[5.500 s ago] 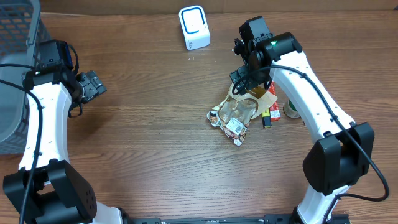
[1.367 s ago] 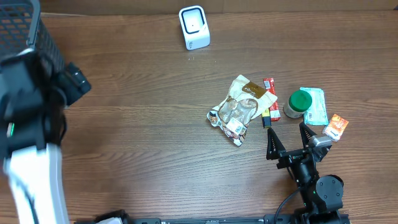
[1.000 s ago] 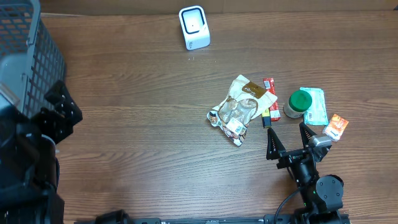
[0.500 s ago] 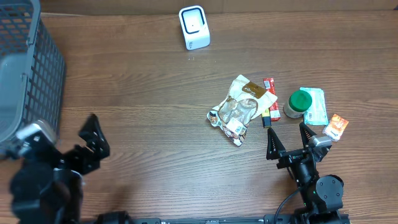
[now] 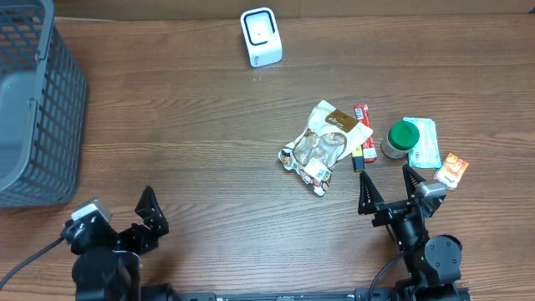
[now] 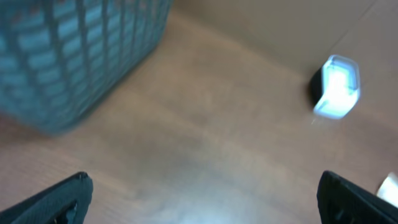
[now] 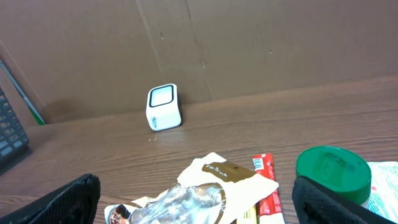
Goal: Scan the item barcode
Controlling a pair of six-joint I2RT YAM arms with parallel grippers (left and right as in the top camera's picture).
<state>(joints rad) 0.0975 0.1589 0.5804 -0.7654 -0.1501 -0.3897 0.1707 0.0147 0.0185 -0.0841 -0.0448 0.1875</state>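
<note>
Wooden brown counter carries one white scanner at its far edge, one grey mesh basket at the far left, and one cluster of six small goods on the right side. The six are: one crumpled pouch, one red stick packet, one small yellow-and-black piece, one jar with a green lid, one pale teal packet and one orange sachet. The pouch lies flat, at the left of the cluster, well apart from the scanner. The red stick packet is just beside its right edge. Its long axis runs on a diagonal. The tan header end points away from the robot and a little to the right, and the clear crumpled end points toward the near edge and a little to the left. A small white label sits on this near end, but it is too small to say if it is the barcode. There are two end effectors, both low at the near edge. The left end effector has its jaws spread wide with only bare counter between them, and it faces the basket and the scanner. The right end effector is also released, holds nothing, and stands near the pouch without touching it.
</note>
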